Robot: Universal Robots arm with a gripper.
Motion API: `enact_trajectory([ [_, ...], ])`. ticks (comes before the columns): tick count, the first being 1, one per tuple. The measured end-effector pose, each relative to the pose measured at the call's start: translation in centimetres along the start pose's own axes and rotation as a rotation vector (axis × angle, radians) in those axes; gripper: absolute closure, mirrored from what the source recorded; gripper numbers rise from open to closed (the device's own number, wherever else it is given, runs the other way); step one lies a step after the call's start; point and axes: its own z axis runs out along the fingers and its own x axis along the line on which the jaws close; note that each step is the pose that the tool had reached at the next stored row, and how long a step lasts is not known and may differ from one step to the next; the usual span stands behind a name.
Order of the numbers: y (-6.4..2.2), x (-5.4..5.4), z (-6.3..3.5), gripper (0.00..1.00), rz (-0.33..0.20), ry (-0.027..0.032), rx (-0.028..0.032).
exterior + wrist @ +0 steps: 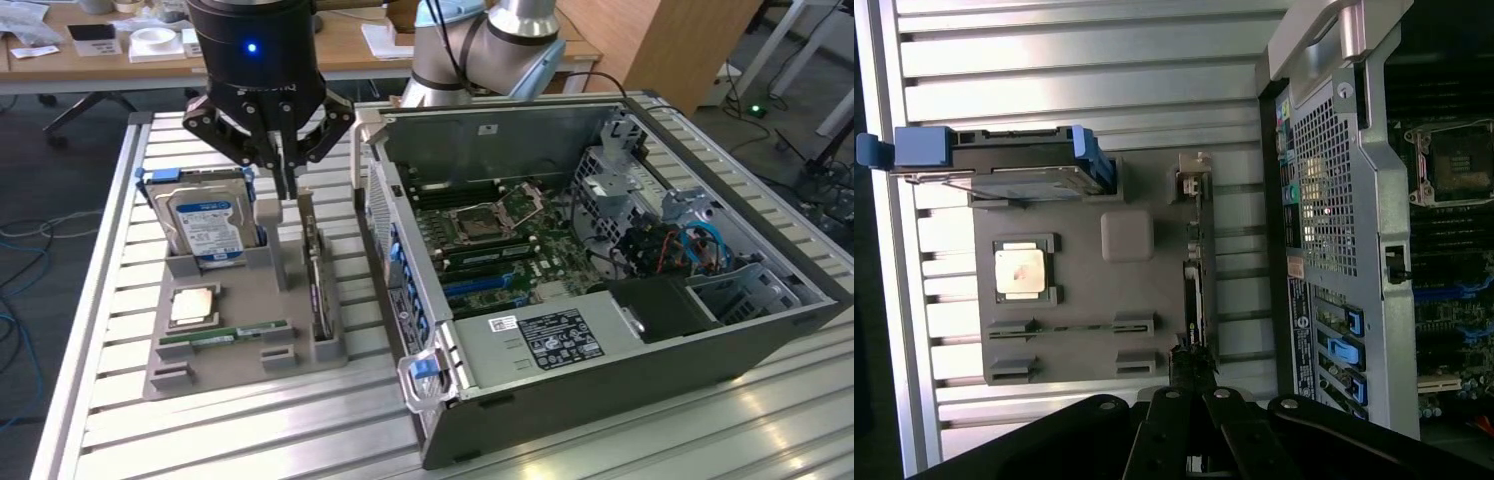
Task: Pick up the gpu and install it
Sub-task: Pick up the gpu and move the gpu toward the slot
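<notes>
Exterior view: my gripper (284, 190), jaws clenched, hangs over the thin dark gpu card (316, 285), stood edge-up for pinching along the grey slotted tray's (240, 357) edge beside the open computer case (561, 400).

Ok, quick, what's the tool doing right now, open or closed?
Tool: closed, tips at the end of the gpu standing in the tray; whether it grips it cannot be told.

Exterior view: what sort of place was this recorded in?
Probably a robotics lab or workshop bench for computer assembly: an open grey desktop computer case lies on a ribbed aluminium table, a grey parts tray beside it holds a silver hard drive, and cluttered wooden desks stand behind.
</notes>
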Motion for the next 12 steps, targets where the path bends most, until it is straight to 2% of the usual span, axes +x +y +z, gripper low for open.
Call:
enact_trajectory([
  [1, 0.00, 0.00, 0.00, 0.83, 0.000, 0.0000, 0.0000],
  [2, 0.00, 0.00, 0.00, 0.83, 0.000, 0.0000, 0.0000],
  [4, 0.00, 0.00, 0.00, 0.71, 0.000, 0.0000, 0.0001],
  [5, 0.00, 0.00, 0.00, 0.71, 0.000, 0.0000, 0.0000],
  [6, 0.00, 0.00, 0.00, 0.64, 0.000, 0.0000, 0.0001],
  [12, 0.00, 0.00, 0.00, 0.63, 0.000, 0.0000, 0.0000],
])
